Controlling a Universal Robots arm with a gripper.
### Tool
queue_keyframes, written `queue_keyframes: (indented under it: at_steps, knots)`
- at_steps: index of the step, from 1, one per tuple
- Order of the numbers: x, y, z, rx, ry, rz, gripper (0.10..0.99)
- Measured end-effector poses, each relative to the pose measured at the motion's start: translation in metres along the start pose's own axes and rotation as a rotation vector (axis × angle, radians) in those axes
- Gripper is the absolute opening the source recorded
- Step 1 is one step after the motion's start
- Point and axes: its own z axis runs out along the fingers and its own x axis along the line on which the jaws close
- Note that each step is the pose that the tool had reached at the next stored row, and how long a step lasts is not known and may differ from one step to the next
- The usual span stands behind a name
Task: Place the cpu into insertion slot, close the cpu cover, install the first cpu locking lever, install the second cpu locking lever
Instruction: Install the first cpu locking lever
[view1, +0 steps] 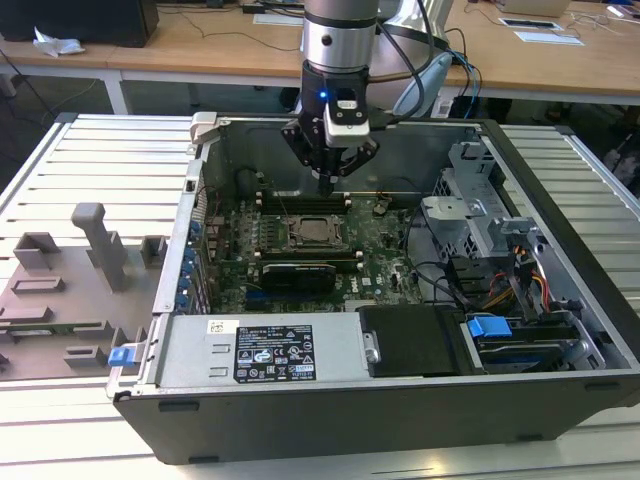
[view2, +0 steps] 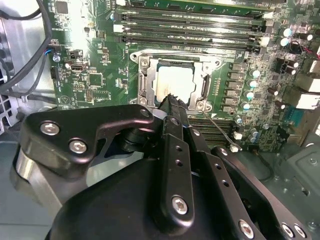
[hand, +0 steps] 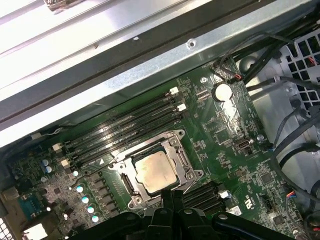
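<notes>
My end effector (view2: 172, 102) sits in the foreground, its black fingers drawn together to a narrow tip at the near edge of the cpu cover (view2: 144, 86). The cover lies flat around the cpu (view2: 175, 82), whose silvery top shows through its window. A thin wire locking lever (view2: 220, 131) slants away from the socket's corner over the green motherboard (view2: 85, 85).

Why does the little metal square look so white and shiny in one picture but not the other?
Glare: in the second wrist view light bounces off the cpu, washing it white; in the first wrist view it looks duller and tan, while the case wall glares pale; in the exterior view the motherboard sits in shade.
</notes>
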Motion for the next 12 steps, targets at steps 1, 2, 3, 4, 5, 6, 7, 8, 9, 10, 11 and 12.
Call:
queue_keyframes:
  at_steps: [1, 2, 3, 4, 5, 6, 7, 8, 9, 10, 11, 12]
  knots:
    - [0.0, 0.0, 0.0, 0.0, -0.0003, -0.005, 0.106]
    - [0.0, 0.0, 0.0, 0.0, -0.0005, -0.01, 0.106]
    - [0.0, 0.0, 0.0, -0.001, -0.0008, -0.015, 0.106]
    - [0.0, 0.0, 0.0, -0.001, -0.0013, -0.025, 0.106]
    - [0.0, 0.0, 0.0, -0.001, -0.0019, -0.036, 0.106]
    - [0.0, 0.0, 0.0, -0.002, -0.0025, -0.047, 0.106]
    - [0.0, 0.0, 0.0, -0.002, -0.0029, -0.055, 0.106]
    - [0.0, 0.0, 0.0, -0.002, -0.0034, -0.064, 0.106]
    - [0.0, 0.0, 0.0, -0.002, -0.0037, -0.071, 0.106]
    - [0.0, 0.0, 0.0, -0.003, -0.004, -0.076, 0.106]
    - [0.0, 0.0, 0.0, -0.003, -0.0043, -0.082, 0.106]
    - [0.0, 0.0, 0.0, -0.003, -0.0046, -0.087, 0.106]
